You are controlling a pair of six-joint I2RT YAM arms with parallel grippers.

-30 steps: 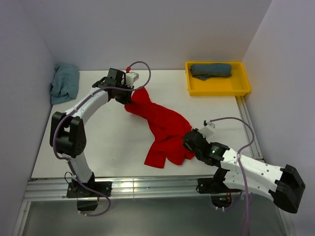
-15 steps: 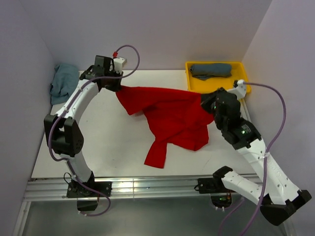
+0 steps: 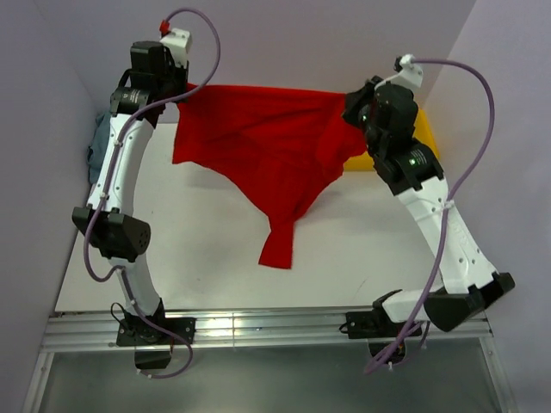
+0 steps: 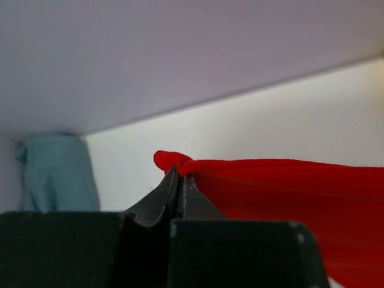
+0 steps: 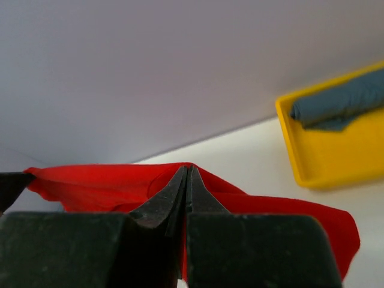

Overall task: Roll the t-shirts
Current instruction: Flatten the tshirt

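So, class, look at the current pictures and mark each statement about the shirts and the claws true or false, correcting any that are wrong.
1. The left claw is shut on the red t-shirt. True.
2. The right claw is open and empty. False: it is shut on the shirt's other end.
3. The blue-grey t-shirt lies in the yellow tray. True.
4. The pale teal t-shirt is in the tray as well. False: it sits at the far left corner of the table.
5. The red t-shirt is rolled up. False: it hangs spread out between the two claws.
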